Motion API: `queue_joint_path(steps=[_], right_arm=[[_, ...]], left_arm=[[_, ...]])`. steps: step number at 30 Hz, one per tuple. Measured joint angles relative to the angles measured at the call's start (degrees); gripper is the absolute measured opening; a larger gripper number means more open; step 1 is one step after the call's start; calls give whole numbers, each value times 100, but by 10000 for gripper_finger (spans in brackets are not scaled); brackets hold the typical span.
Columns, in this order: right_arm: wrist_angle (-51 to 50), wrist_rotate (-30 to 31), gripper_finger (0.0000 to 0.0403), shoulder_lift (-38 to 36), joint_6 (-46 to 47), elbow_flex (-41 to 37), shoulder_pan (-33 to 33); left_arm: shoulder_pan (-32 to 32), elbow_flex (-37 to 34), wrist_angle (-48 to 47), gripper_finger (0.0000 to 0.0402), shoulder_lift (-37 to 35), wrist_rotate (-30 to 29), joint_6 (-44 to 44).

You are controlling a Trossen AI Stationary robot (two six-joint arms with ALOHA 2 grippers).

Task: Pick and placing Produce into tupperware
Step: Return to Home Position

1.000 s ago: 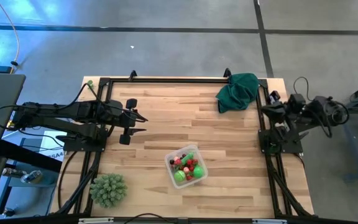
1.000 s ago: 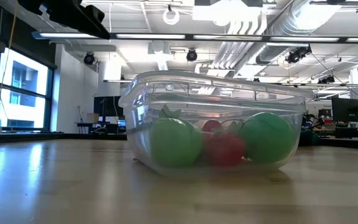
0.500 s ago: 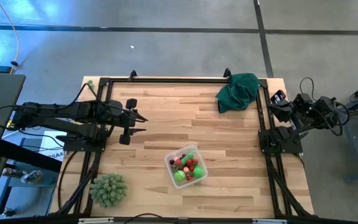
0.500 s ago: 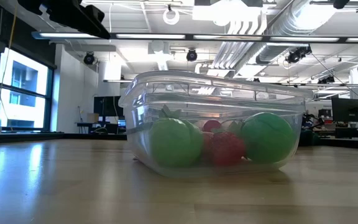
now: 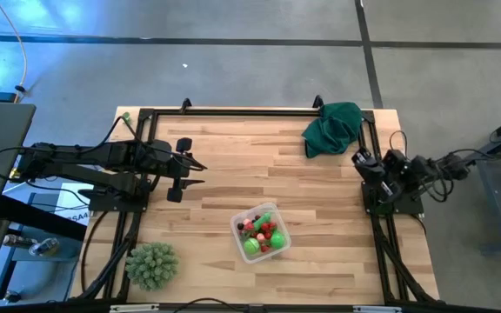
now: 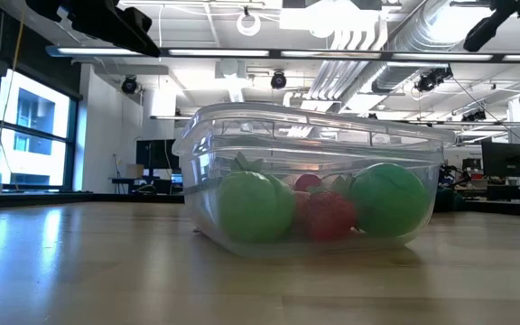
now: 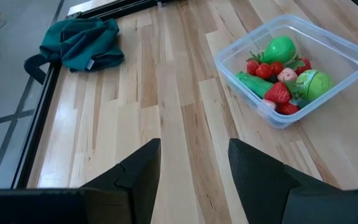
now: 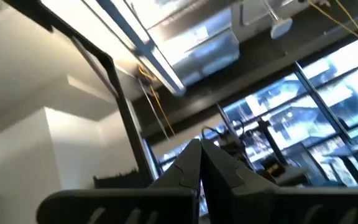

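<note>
The clear tupperware (image 5: 260, 232) rests by its base on the wooden table near its front middle. It holds the produce (image 7: 279, 76): bright green rounded pieces, red berries and a dark green piece, also seen in the low view (image 6: 319, 203). My left gripper (image 5: 183, 167) is open and empty above the table's left part, pointing toward the right edge; its fingers frame bare wood in the left wrist view (image 7: 194, 168). My right gripper (image 8: 201, 165) is shut and empty, raised at the table's right edge (image 5: 361, 162), pointing up at the ceiling.
A dark green cloth (image 5: 331, 127) lies at the far right corner, also in the left wrist view (image 7: 79, 42). A spiky pale-green ball (image 5: 152, 265) sits at the near left corner. A black frame (image 5: 233, 112) runs along the far, left and right edges.
My right arm has come down a little and turned its wrist, its gripper still over the right frame rail. The tupperware, the produce and my left arm have kept still.
</note>
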Motion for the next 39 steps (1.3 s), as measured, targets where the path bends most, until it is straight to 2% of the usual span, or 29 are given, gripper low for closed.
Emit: queue_joint_path(steps=[3, 9, 19, 23, 33, 39], right_arm=[[131, -4, 0, -3, 18, -232, 0], [-551, -124, 0, 4, 1, -254, 0], [-2862, -47, 0, 4, -498, -254, 0], [-3376, 367, 0, 6, -499, -254, 0], [-3383, 335, 0, 41, -499, -252, 0], [-3390, 320, 0, 41, -501, -250, 0]], left_arm=[[0, -2, 0, 179, 0, 0, 0], [1, -1, 2, 179, 0, -1, -2], [1, -1, 0, 179, 0, -2, -1], [1, 0, 0, 179, 0, -2, -2], [0, 0, 42, 179, 1, -7, 0], [1, 0, 795, 179, 13, -283, -260]])
